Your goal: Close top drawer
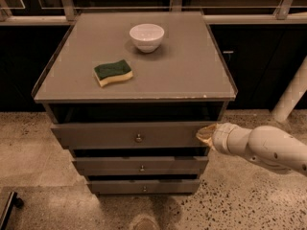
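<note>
The top drawer (105,137) is a wide grey front with a small round metal knob (138,138) at its centre. It stands pulled out from the grey cabinet, with a dark gap above it under the cabinet top. My gripper (206,135) comes in from the right on a white arm (264,147). Its tip rests against the right end of the top drawer's front.
Two shallower grey drawer fronts (141,166) sit below the top drawer. On the cabinet top (192,71) stand a white bowl (147,36) and a green-and-yellow sponge (113,72). A white pole (290,94) leans at the right. The floor is speckled stone.
</note>
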{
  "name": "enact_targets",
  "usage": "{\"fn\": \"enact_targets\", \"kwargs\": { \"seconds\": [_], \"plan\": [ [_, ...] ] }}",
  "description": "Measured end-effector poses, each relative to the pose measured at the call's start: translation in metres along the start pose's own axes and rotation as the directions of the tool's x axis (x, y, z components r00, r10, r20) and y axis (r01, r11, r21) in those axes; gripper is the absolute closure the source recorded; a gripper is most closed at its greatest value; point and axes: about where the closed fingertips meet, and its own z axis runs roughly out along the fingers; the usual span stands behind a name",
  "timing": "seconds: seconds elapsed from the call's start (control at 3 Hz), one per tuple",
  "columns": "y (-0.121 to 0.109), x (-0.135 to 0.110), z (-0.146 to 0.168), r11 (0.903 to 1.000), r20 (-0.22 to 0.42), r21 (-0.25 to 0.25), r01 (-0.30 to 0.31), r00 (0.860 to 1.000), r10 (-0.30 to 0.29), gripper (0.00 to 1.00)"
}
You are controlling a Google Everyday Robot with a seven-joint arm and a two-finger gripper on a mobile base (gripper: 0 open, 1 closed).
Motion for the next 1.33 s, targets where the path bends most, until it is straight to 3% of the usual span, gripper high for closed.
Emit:
{"fn": "enact_targets", "kwargs": {
  "seconds": [0.33,0.67,1.0,1.33],
  "plan": [
    [-0.009,0.006,-0.014,0.9992,-0.008,0.019,-0.034,0.999,0.034,1.00],
    [-0.004,0.020,-0.039,0.9950,-0.029,-0.021,-0.098,0.995,0.097,1.00],
    [0.018,0.018,-0.041,0.9889,-0.031,-0.106,-0.105,0.994,0.102,0.82],
    [0.017,0.018,-0.041,0.9889,-0.031,-0.105,-0.105,0.994,0.102,0.59]
  ]
}}
